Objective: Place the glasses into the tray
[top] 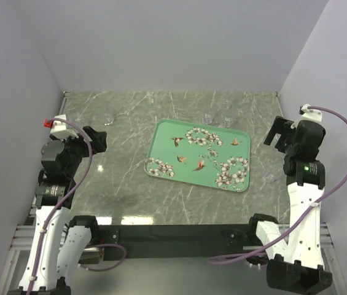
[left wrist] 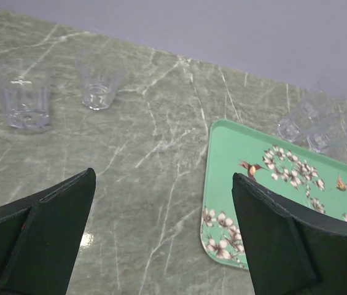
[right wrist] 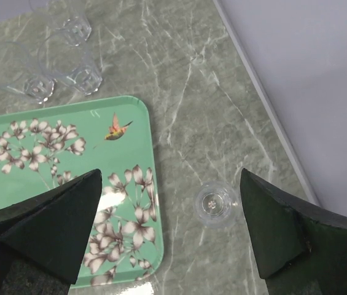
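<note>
The mint-green tray (top: 168, 146) lies in the middle of the table with nothing on it. Several clear glasses stand on the table around it. Two stand at the far left (left wrist: 23, 101) (left wrist: 98, 86). A cluster (top: 217, 117) stands behind the tray's far edge, also in the right wrist view (right wrist: 81, 74). One small glass (right wrist: 216, 203) stands right of the tray (right wrist: 141, 110), also in the top view (top: 271, 177). My left gripper (top: 99, 138) is open and empty, left of the tray (left wrist: 222, 178). My right gripper (right wrist: 171, 175) is open and empty, above the lone right glass.
White walls close in the table on the left, back and right; the right wall's foot (right wrist: 265, 104) runs close to the lone glass. A black bar (top: 179, 232) runs along the near edge between the arm bases.
</note>
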Controlling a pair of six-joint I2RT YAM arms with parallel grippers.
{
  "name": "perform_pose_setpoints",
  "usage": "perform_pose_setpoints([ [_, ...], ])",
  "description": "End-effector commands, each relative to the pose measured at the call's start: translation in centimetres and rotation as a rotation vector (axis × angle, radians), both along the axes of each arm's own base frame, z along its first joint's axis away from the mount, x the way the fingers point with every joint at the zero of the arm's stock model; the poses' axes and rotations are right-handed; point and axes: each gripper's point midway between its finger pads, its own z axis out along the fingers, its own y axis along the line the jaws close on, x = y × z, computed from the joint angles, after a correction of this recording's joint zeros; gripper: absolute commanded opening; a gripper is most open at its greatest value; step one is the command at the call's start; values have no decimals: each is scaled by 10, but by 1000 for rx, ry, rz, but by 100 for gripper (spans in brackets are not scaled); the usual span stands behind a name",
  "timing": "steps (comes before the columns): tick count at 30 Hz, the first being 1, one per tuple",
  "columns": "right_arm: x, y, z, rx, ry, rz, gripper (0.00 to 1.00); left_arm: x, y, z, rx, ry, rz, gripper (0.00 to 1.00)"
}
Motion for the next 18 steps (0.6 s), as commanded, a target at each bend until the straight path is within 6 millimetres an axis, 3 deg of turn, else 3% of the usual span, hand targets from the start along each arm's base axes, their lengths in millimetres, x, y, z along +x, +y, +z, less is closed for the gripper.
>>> perform_pose_setpoints([
  [1, -9, 3, 12, -67, -22, 53, 100, 1, -15, 8, 3, -56, -92, 99],
  [5, -17, 28, 18, -232, -57, 311, 100, 3, -22, 6, 9, -67, -139, 99],
  [6, -18, 47, 13, -249, -75, 445, 100, 4, -24, 6, 15, -67, -150, 99],
  [8, -27, 57, 17, -388, -120, 564, 100, 7, -26, 6, 22, -60, -166, 99],
  [12, -28, 54, 15, -404, -93, 564, 100, 9, -24, -1, 35, -39, -158, 99],
  [15, -16, 39, -24, -319, 162, 564, 100, 9, -24, -3, 36, -36, -158, 99],
  [18, -20, 31, -48, -301, 272, 575, 100, 10, -23, -4, 40, -29, -153, 100],
])
